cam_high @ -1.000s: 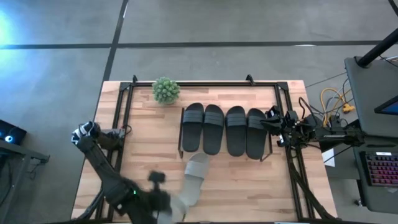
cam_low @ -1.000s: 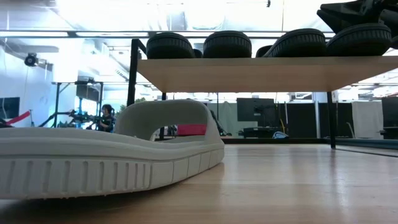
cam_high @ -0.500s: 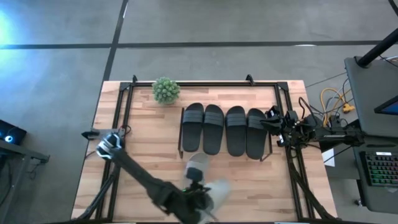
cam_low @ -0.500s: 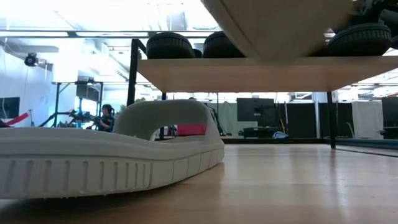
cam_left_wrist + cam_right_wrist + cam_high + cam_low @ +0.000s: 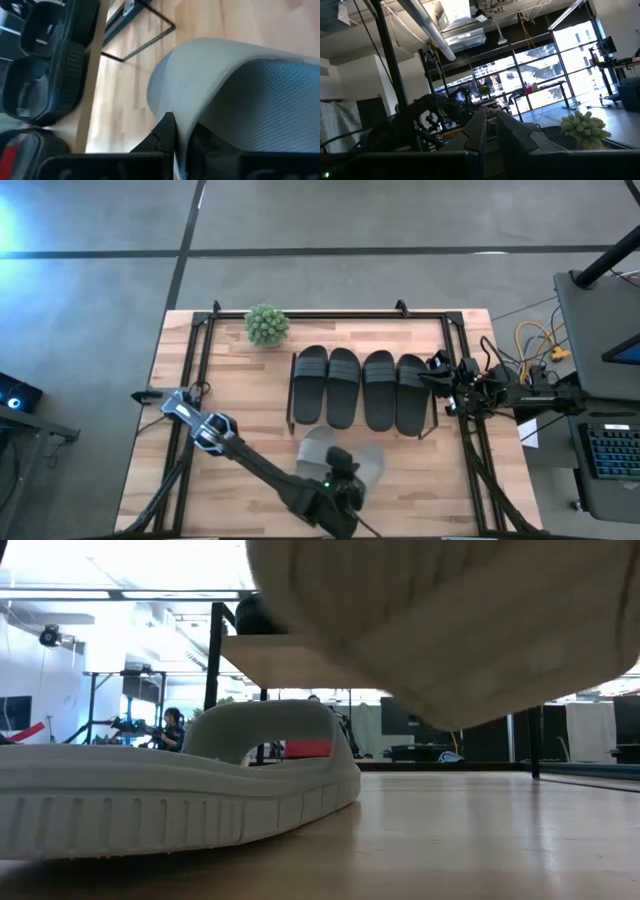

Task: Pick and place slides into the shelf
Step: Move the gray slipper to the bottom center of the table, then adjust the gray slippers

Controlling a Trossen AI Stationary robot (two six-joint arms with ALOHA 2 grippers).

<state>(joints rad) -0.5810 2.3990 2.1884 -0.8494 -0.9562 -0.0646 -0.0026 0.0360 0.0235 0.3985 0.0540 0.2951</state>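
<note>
High view: left gripper is near the front edge of the table, clamped tight on a pale grey-beige slide and holding it up off the wood. The 2nd pale slide lies flat on the table right beside it, just in front of the shelf. Four black slides sit in a row on top of the shelf, so top board is basically full afaict.

Left wrist view shows the fingers pinching the edge of the held slide's strap/sole, so it's an edge grip, not a centred one. Low view has the lifted slide hanging big in front of the lens, and the one on the table resting flat w/ its toe end pointing toward the shelf.

Right gripper is parked at the shelf's right end, fingers nearly closed, nothing in them that I can see in its wrist view. Just waiting imo.

How I'd do this step: since the top is taken, the pale pair prob goes under the board. That means keeping the slide low and level, lining it up w/ the gap between the wire legs, then sliding it in sole-down rather than dropping from above. W/ an edge pinch the rubber will likely sag and swing, so go slow and let the sole touch wood before letting go. Also steer clear of the slide lying on the table, bc it's close enough to get nudged on the way in.
</note>
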